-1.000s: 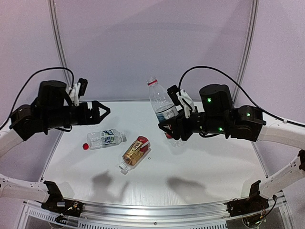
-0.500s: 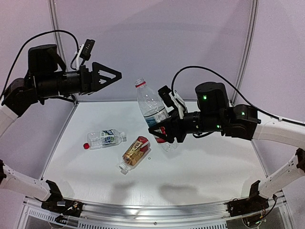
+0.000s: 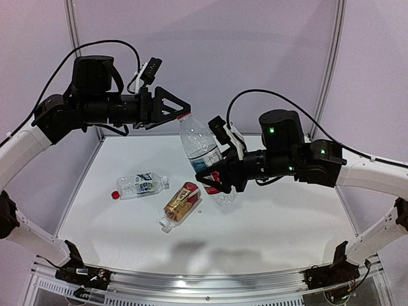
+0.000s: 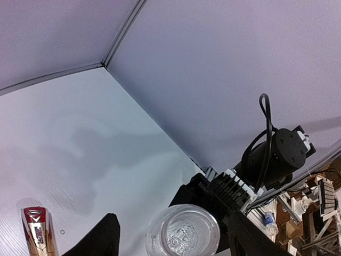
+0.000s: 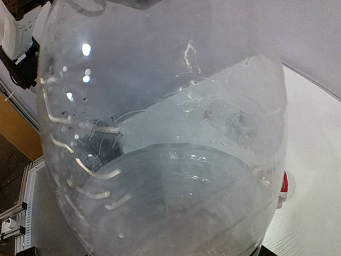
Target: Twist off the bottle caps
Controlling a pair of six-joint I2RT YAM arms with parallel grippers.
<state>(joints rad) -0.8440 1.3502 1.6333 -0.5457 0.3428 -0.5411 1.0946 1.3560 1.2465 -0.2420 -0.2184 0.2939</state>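
With the right end effector point(image 3: 215, 177) clamped on the clear bottle point(image 3: 199, 145), the left end effector point(image 3: 183, 111), spread apart astride its cap point(image 4: 183, 234), should centre before closing and twisting.

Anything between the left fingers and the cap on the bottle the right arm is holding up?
Nothing visible. The left gripper is right at the cap of the clear bottle held by the right gripper. The left wrist view shows the bottle top between the fingers, with gaps on both sides.
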